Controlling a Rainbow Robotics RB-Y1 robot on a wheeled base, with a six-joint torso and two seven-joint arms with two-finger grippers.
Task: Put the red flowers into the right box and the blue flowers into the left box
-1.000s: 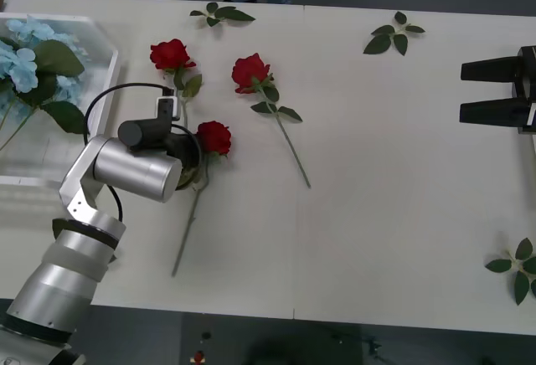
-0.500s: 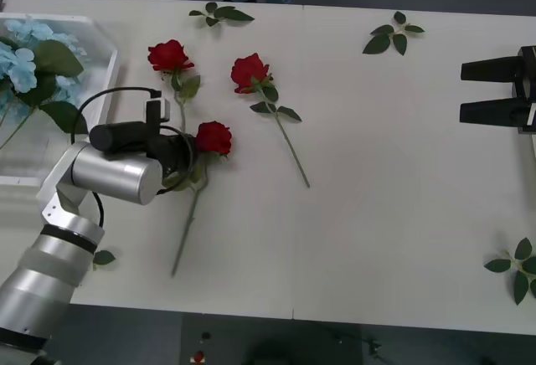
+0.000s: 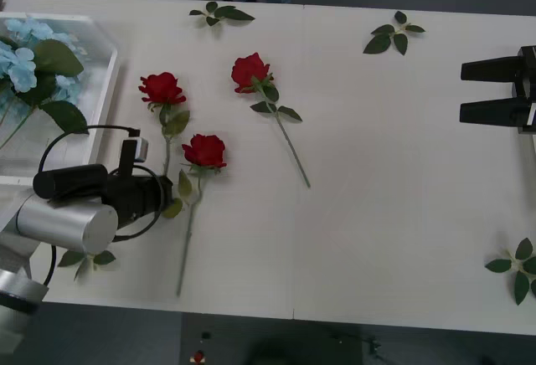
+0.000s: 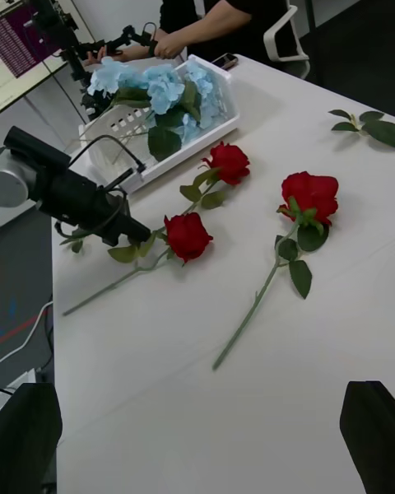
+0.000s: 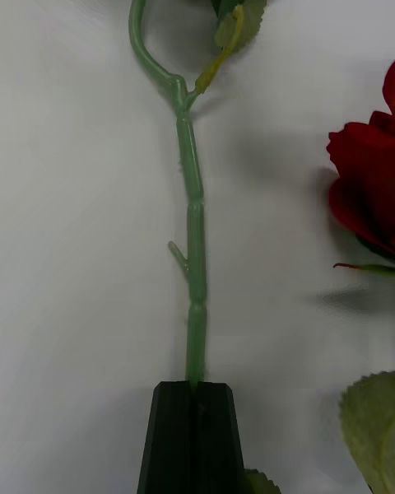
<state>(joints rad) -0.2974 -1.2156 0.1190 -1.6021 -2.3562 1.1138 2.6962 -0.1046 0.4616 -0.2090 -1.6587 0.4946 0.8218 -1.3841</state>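
White table [image 3: 385, 214], three red flowers [image 3: 205, 150], left end effector [image 5: 194, 428] pinching one stem, right end effector [image 3: 490, 90] spread.

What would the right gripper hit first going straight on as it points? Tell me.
Probably the rightmost red rose: the open right gripper points across bare table toward its bloom and upper stem. Its height is unclear, so it might pass over.

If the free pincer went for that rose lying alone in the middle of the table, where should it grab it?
Probably the bare lower stem of the middle rose, coming straight down from above. It lies flat, thin and clear of the leaves and bloom. The left pincer holds its rose's stem likewise.
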